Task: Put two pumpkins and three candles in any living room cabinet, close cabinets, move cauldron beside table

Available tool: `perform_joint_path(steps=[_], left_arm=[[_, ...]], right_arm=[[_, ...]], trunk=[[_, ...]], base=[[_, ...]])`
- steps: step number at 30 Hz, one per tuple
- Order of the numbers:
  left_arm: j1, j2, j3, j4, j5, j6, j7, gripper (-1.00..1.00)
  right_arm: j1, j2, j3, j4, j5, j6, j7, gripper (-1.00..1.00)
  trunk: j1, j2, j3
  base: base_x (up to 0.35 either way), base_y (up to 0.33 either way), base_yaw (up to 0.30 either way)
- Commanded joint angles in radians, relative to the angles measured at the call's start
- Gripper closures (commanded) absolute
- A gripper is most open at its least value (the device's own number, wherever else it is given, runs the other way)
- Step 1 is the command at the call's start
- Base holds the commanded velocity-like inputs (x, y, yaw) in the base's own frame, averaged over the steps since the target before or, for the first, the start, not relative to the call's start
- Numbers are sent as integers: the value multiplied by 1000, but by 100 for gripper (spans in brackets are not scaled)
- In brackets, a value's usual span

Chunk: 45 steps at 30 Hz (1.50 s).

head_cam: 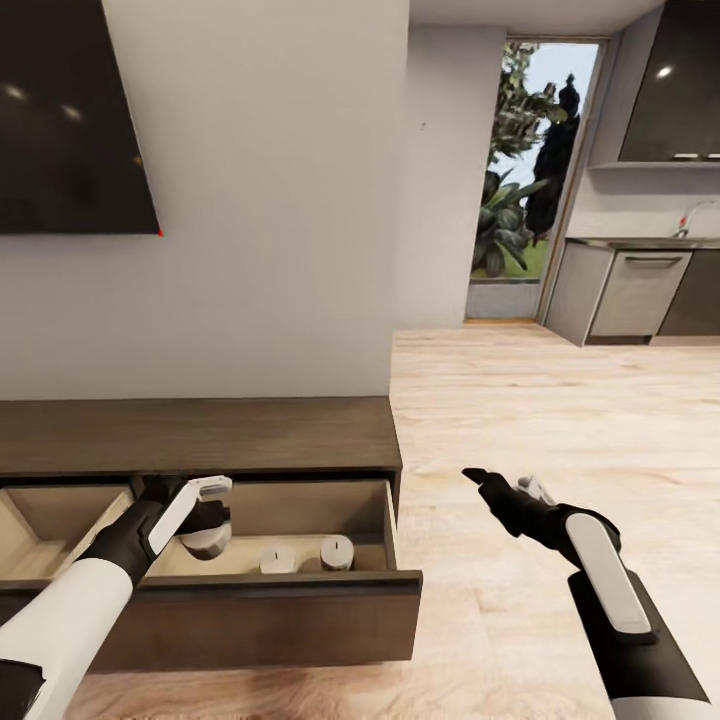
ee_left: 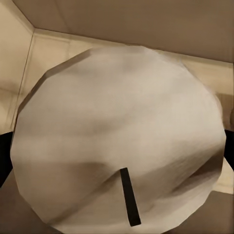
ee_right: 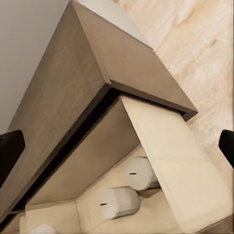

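Third candle going down into the open drawer of the cabinet.

I hold the stubby grey-beige cylinder candle [head_cam: 205, 541] in my left fingers [head_cam: 204, 520], closed on it, low inside the open drawer [head_cam: 385, 530] of the long dark-brown wood cabinet [head_cam: 200, 435], so it can be set down rather than dropped. Two more grey-beige candles [head_cam: 277, 558] [head_cam: 337, 551] stand on the drawer floor just beside it, toward the drawer's open end, so I judge there is room near them. My right fingers [head_cam: 497, 480] hang spread and empty over the pale plank floor [head_cam: 560, 420], apart from the cabinet's end, clear of the drawer.
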Motion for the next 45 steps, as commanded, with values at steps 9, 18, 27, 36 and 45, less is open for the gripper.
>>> perform_joint_path(steps=[9,18,27,36,45], left_arm=[[-1,1,-7,-1,11,-1,9,100],[-1,1,-7,-2,11,-3,9,100],[-1,1,-6,-8,11,-3,9,100],[-1,1,-6,-9,11,-3,9,100],[-1,1,-7,-8,11,-3,9,100]], right_arm=[[5,2,-21,-1,-12,2,-10,-100],[5,2,-21,-1,-12,2,-10,-100],[5,2,-21,-1,-12,3,-10,-100],[5,2,-20,-1,-12,3,-10,-100],[5,2,-21,-1,-12,4,-10,-100]], trunk=[[4,-3,-36],[7,-5,-67],[7,-5,-67],[7,-5,-67],[7,-5,-67]], base=[[0,0,0],[0,0,0],[0,0,0],[80,0,0],[118,0,0]])
